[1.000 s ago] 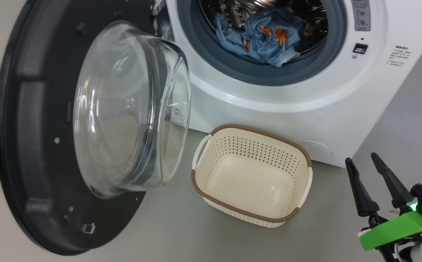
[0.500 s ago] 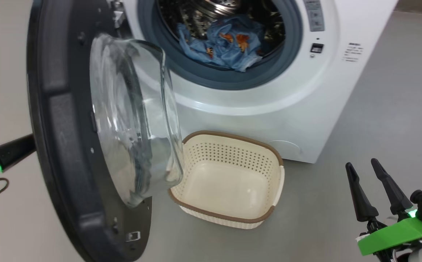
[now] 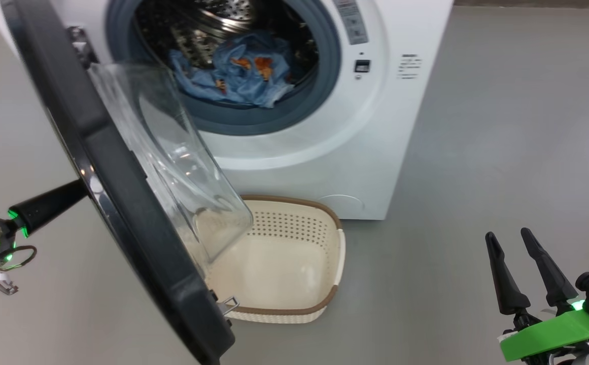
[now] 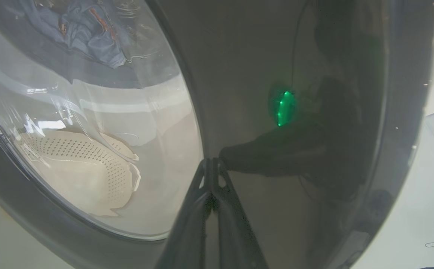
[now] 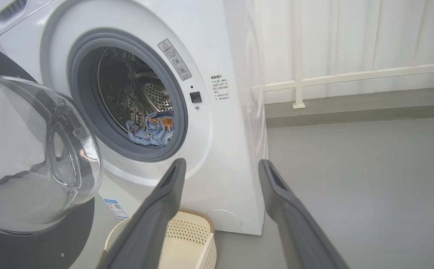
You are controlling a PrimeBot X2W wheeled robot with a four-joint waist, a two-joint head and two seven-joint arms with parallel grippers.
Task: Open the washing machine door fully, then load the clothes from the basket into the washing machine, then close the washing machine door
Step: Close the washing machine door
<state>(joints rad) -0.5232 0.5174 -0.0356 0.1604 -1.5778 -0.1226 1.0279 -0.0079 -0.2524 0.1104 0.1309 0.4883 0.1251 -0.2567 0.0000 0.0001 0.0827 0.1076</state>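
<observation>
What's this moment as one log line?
door: half open; left gripper: shut, tips on door; right gripper: open; clothes: in drum; basket: empty

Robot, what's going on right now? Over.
Left gripper shut against door; right gripper open, clear. Door partly open, clothes in drum. Empty basket near door's swing.

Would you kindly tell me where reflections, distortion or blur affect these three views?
Left wrist view: the glossy washing machine door mirrors a green light, and its glass warps the basket. Head view: pale glare streaks cross the glass. Right wrist view: the right gripper looks soft-edged up close.
</observation>
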